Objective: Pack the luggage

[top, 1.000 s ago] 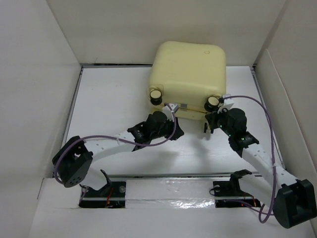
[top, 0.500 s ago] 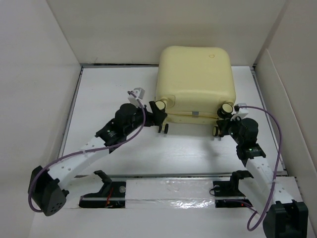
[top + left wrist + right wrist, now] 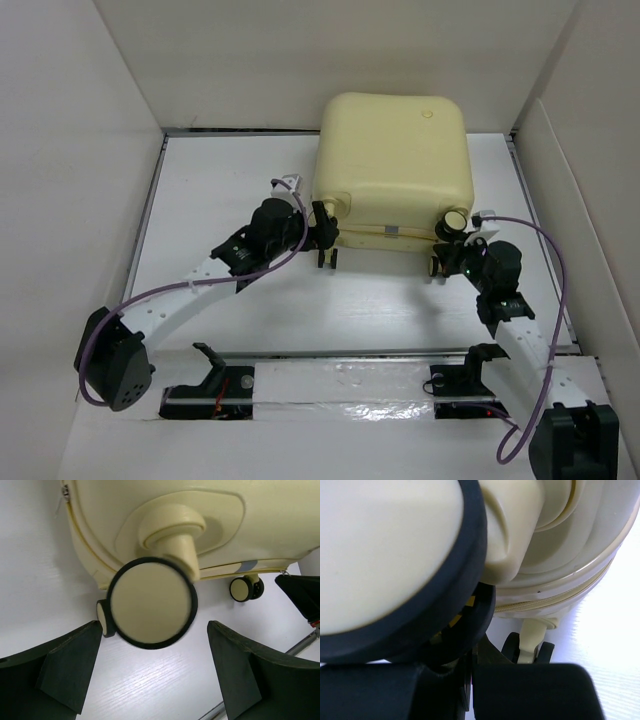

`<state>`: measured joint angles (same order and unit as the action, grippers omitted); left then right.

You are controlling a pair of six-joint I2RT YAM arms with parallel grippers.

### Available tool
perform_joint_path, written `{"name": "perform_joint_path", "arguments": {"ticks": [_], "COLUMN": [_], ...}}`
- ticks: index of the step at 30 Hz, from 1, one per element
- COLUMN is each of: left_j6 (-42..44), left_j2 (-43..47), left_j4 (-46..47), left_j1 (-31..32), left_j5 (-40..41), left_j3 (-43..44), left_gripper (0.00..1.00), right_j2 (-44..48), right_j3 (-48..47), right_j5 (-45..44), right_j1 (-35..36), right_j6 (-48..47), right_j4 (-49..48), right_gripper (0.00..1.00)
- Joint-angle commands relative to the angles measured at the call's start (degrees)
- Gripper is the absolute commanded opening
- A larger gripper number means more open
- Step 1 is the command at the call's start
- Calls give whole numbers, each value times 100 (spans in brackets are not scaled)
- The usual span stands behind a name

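The pale-yellow hard-shell suitcase [image 3: 395, 150] lay closed on the white desk [image 3: 230, 190], so packing looked nearly finished, with the left hand [image 3: 155, 650] apart before its left cream-and-black caster wheel [image 3: 151, 602] and the right hand [image 3: 447, 262] together beside its right wheel [image 3: 455, 218].

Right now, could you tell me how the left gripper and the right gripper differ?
The left gripper is open, fingers spread beside a caster wheel without touching it; the right gripper is shut. The left gripper is at the near-left corner of the luggage, the right gripper at its near-right corner. Both face its wheeled end.
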<state>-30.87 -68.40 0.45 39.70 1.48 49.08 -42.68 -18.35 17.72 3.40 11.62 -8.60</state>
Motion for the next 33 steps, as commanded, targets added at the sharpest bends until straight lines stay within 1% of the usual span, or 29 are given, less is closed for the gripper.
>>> {"name": "perform_joint_path", "arguments": {"ticks": [1,3,8,13,15,16,17,18,20,21,22,23,24,25,26,27,28,29,30,31,32,33], "left_j6": [152,143,231,257,257,257,240,240,222,213,213,213,213,213,205,161,117,64,-101,-190,-235,-261], "left_j2": [-50,-129,-419,-656,-762,-797,-824,-885,-947,-1017,-1035,-1070,-1122,-1140,-1149,-1149,-1140,-1132,-1105,-1123,-1149,-1236], "left_j4": [412,570,570,641,658,684,693,728,790,799,825,878,904,922,1026,1106,1202,1412,1736,1739,1992,2020], "left_j1": [73,73,73,73,73,73,73,73,73,73,73,73,73,73,73,73,73,73,73,142,291,388], "left_j5": [-95,-112,-112,-112,-112,-286,-288,-297,-393,-411,-437,-490,-516,-534,-621,-700,-797,-989,-1113,-1254,-1394,-1387], "left_j3": [348,348,497,672,743,796,814,831,901,928,945,972,981,981,955,911,815,762,613,612,533,550], "left_gripper": [84,84,83,76,72,71,70,65,60,51,46,37,14,4,0,0,0,0,0,0,0,0], "right_j2": [32,-13,-48,-109,-144,-153,-162,-171,-153,-127,-92,13,66,119,206,242,260,268,173,59,-108,-553], "right_j3": [-151,-143,-116,-99,-99,-99,-107,-116,-151,-143,-125,-82,32,103,173,322,384,454,577,622,613,561], "right_j5": [478,557,637,663,637,619,550,488,252,128,5,-257,-390,-505,-793,-961,-1137,-1565,-1752,-2041,-2253,-2316], "right_j1": [-6,-6,-6,-6,134,187,318,398,599,827,951,1083,1214,1486,1645,1820,2196,2409,2864,2868,3303,3525], "right_j6": [104,95,113,121,104,95,86,78,34,25,25,51,77,112,226,270,332,402,411,412,325,271], "right_j4": [-898,-933,-1003,-1056,-1082,-1082,-1082,-1065,-969,-933,-907,-915,-941,-985,-1099,-1187,-1257,-1371,-1694,-1898,-2126,-2485], "right_gripper": [0,0,0,0,0,0,0,0,0,0,0,0,0,0,0,0,0,0,0,0,0,0]}}
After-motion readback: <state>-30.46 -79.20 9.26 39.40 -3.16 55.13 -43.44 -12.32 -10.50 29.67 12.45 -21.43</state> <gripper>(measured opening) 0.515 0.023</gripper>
